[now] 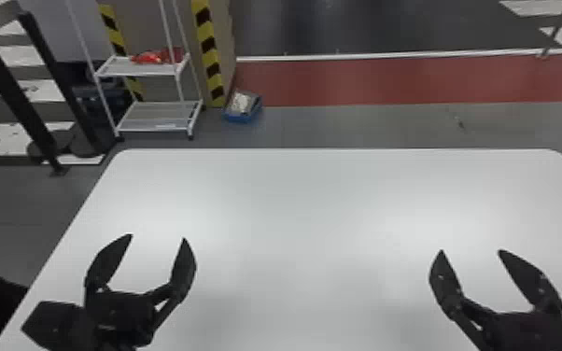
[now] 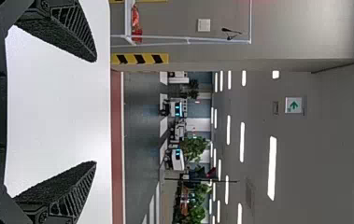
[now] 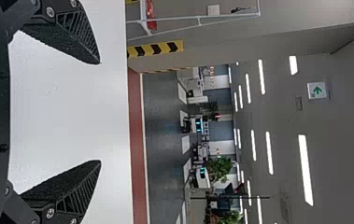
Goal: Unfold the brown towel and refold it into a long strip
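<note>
Beyond the tabletop (image 1: 294, 186), a white rack (image 1: 154, 122) stood at left, red item (image 1: 149, 57) on its upper shelf. Blue bin (image 1: 242, 116) sat on the floor (image 1: 364, 128), near the rack. Left wrist view: plants (image 2: 194, 148), green sign (image 2: 293, 105).

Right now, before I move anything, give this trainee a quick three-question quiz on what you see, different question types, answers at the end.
1. True or false: the left gripper and the right gripper are both open.
2. Where does the red bundle lie? (a) on the table (b) on the white rack (c) on the floor
3. Fill in: the bin beside the striped post is ____ in colour.

Key: 1 true; 2 b; 3 blue
</note>
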